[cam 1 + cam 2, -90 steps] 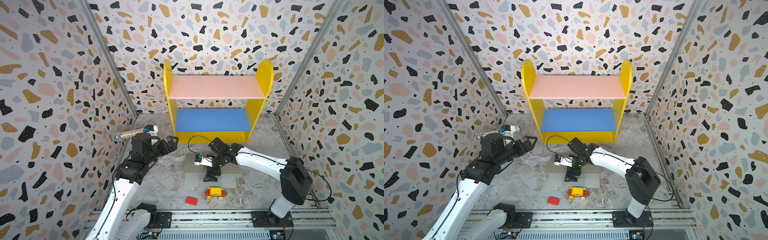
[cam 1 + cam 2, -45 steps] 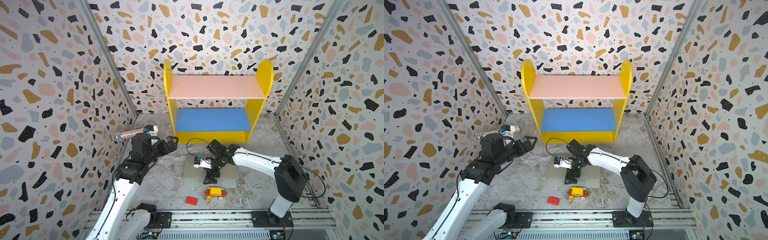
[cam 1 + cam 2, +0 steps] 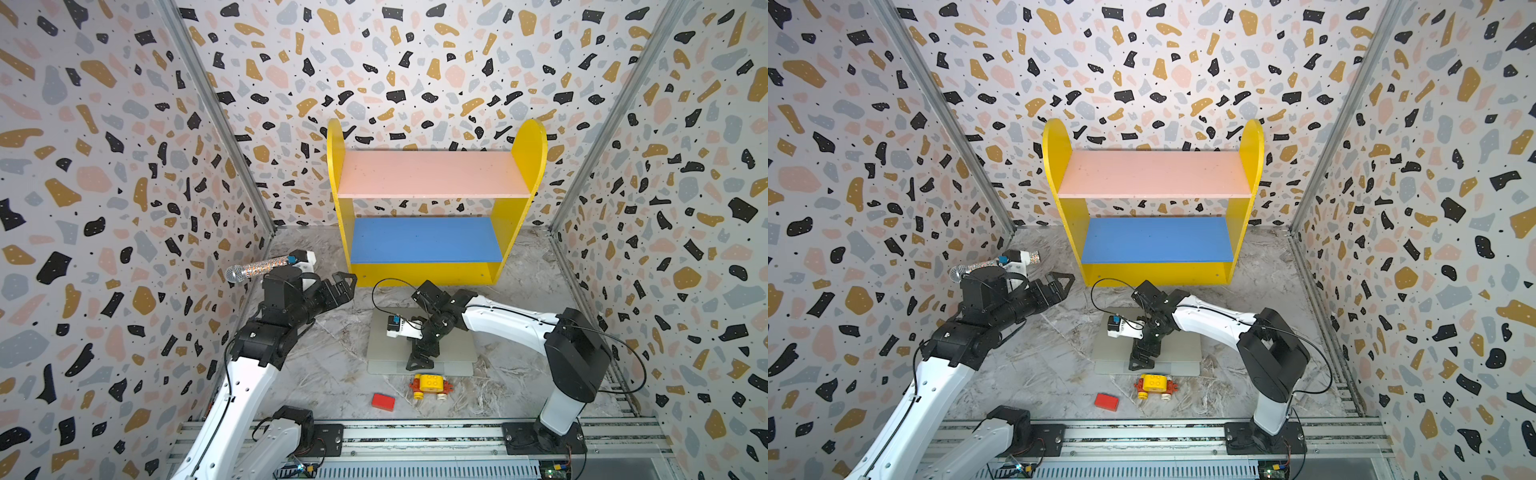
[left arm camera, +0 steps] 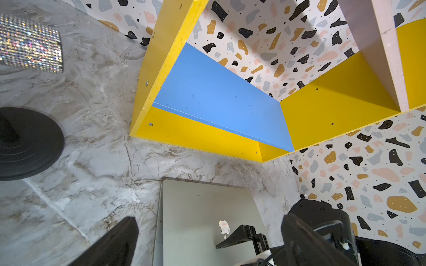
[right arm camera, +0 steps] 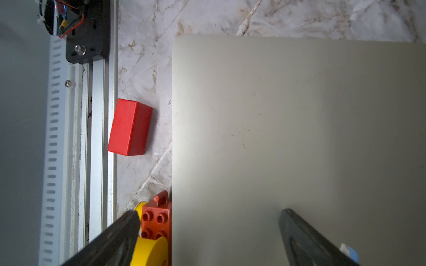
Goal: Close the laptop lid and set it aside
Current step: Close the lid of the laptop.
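Note:
The laptop (image 3: 457,345) (image 3: 1183,347) lies flat on the marble floor with the laptop lid (image 5: 288,126) (image 4: 196,218) still partly open, its plain silver-grey outside facing up. My right gripper (image 3: 422,359) (image 3: 1144,359) (image 5: 207,218) is open and points down at the laptop's front edge. One finger is over the lid and the other is over the toy car beyond the edge. Nothing sits between its jaws. My left gripper (image 3: 345,282) (image 3: 1061,282) (image 4: 209,221) hangs open and empty in the air, to the left of the laptop and behind it.
A yellow toy car (image 3: 430,385) (image 5: 154,230) sits right against the laptop's front edge, with a red block (image 3: 383,401) (image 5: 130,127) to its left. A yellow shelf unit (image 3: 432,208) stands behind. A sparkly microphone (image 3: 257,268) on a round black base (image 4: 25,142) stands at far left.
My right arm has come down slightly, its gripper still over the laptop's front edge. The left arm has not moved.

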